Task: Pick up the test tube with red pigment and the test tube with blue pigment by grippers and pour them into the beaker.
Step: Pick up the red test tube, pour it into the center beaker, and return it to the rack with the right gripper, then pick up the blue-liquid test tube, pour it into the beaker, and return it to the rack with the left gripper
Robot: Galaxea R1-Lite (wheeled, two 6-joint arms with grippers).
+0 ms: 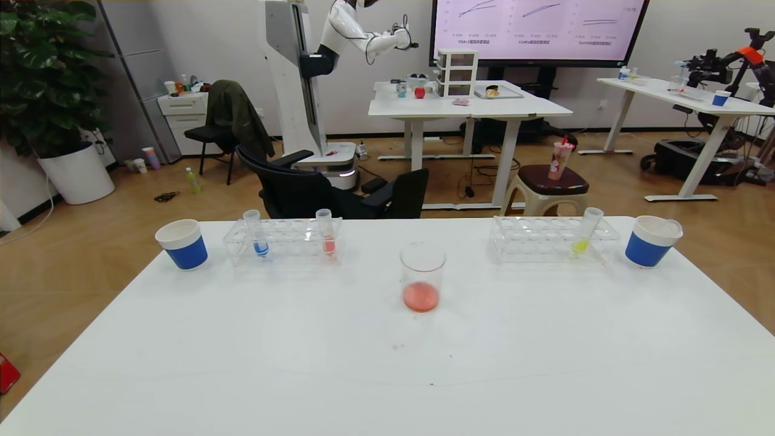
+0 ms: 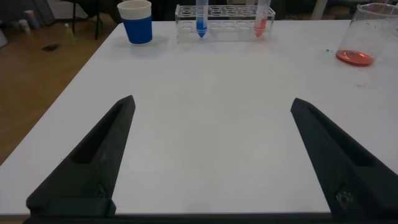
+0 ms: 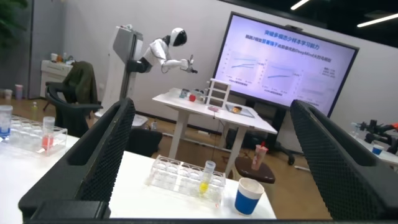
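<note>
The test tube with blue pigment and the test tube with red pigment stand upright in a clear rack at the table's far left. The beaker stands at mid-table with a little red liquid in its bottom. Neither gripper shows in the head view. In the left wrist view my left gripper is open over bare table, well short of the blue tube, the red tube and the beaker. My right gripper is open too, raised, with nothing between its fingers.
A second rack at the far right holds a tube of yellow-green liquid. Blue-banded paper cups stand at the far left and far right. A black office chair sits behind the table's far edge.
</note>
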